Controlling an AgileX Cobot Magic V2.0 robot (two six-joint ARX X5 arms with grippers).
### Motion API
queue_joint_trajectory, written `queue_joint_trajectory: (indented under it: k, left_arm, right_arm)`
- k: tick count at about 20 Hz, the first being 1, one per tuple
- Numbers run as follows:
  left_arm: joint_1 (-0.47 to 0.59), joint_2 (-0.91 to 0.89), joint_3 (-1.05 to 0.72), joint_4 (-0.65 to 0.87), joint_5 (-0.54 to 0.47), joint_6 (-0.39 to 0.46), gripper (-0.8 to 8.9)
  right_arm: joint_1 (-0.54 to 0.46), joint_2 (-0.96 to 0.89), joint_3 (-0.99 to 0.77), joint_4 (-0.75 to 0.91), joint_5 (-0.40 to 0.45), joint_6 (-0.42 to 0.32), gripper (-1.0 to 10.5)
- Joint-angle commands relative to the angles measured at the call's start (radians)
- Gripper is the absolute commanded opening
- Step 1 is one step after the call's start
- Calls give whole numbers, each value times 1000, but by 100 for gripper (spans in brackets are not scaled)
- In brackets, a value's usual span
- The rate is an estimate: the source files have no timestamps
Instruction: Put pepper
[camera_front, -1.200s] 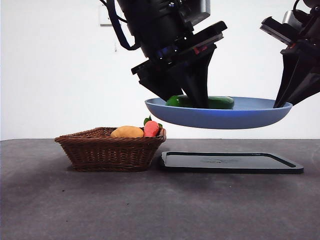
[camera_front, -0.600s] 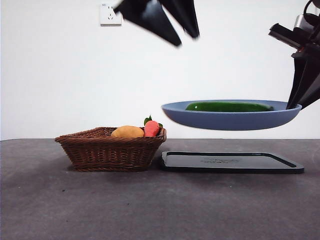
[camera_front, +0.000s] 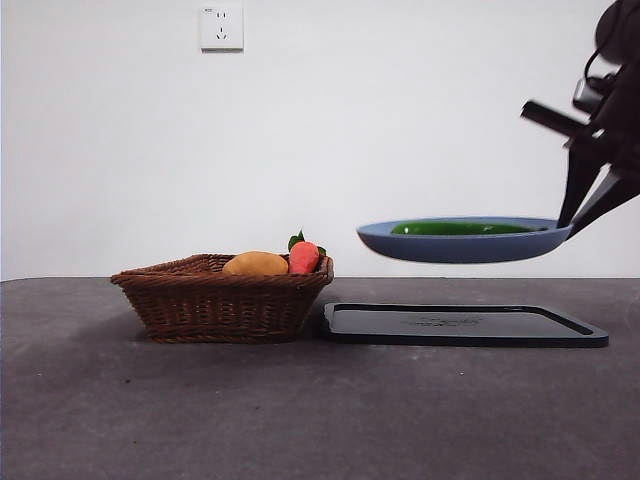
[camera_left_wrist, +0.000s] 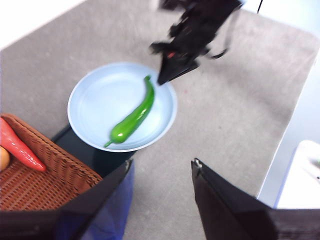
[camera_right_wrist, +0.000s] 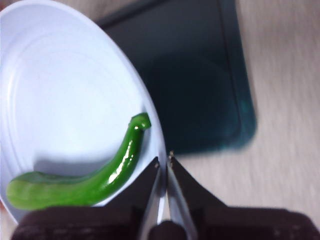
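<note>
- The pepper lies loose inside the blue plate, its tapered stem end toward the rim where the plate is gripped.
- The plate hangs in the air, clear of the table, roughly over the dark flat tray; it looks close to level in the front view.
- The right pincer has its jaws nearly closed, pinching the plate's rim at about 3 o'clock in the front view, beside the pepper's stem end.
- The left pincer is open and holds nothing; it hovers high above the scene, looking down on the plate and the basket.
- The wicker basket stands on the table just beside the tray, at its 9 o'clock, holding a yellow-orange fruit and a red-orange fruit.
- Risk, as a judgement: the plate is held by one edge only, so a jolt or tilt could let the glossy pepper roll or slide off the far rim.
- A thin rim grip could also slip under the load, dropping plate and pepper onto the tray.
</note>
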Motion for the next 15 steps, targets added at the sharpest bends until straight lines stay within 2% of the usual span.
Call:
queue_joint_trajectory:
  k: [1, 7, 15]
  left_arm:
    - [-8, -19, 17, 2, -1, -3, 210]
    - [-9, -64, 17, -14, 1, -30, 210]
    - [-9, -67, 17, -13, -1, -53, 210]
  right_arm:
    - [0, 89, 67, 38, -5, 12, 5]
    - [0, 251, 117, 129, -10, 8, 5]
    - [0, 312, 117, 142, -6, -36, 7]
